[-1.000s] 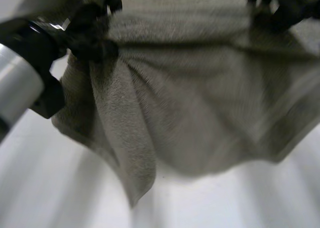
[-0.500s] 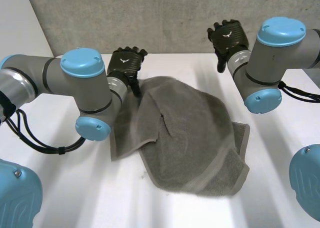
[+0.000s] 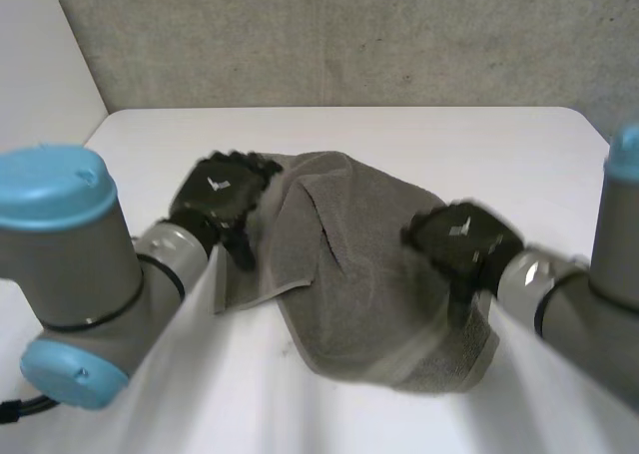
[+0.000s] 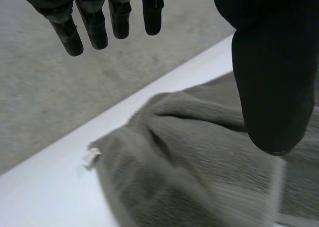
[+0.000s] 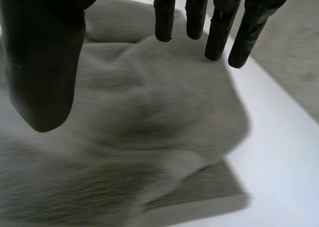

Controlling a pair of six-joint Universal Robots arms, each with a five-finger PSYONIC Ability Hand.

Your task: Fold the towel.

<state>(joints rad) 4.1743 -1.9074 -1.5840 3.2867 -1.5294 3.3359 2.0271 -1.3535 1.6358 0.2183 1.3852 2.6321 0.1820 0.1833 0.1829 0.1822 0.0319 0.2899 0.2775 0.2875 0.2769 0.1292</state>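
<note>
The white tabletop (image 3: 479, 145) stands against a grey concrete wall (image 3: 349, 35). A grey towel (image 3: 349, 274) lies crumpled in a loose heap at the middle of the tabletop, with one flap folded over itself and a hemmed edge showing on the near side. The left arm (image 3: 90, 264) comes in at the towel's left side and the right arm (image 3: 589, 324) at its right.

The left robot hand (image 3: 220, 200) is at the heap's left edge. Its fingers (image 4: 94, 22) are straight, the thumb is set apart, and it holds nothing. The right robot hand (image 3: 464, 239) is over the towel's right part. Its fingers (image 5: 214, 27) are likewise straight and clear of the thumb, with nothing held.

A small white label (image 4: 91, 156) sticks out at a towel corner, on the side of the left robot hand's fingers.
</note>
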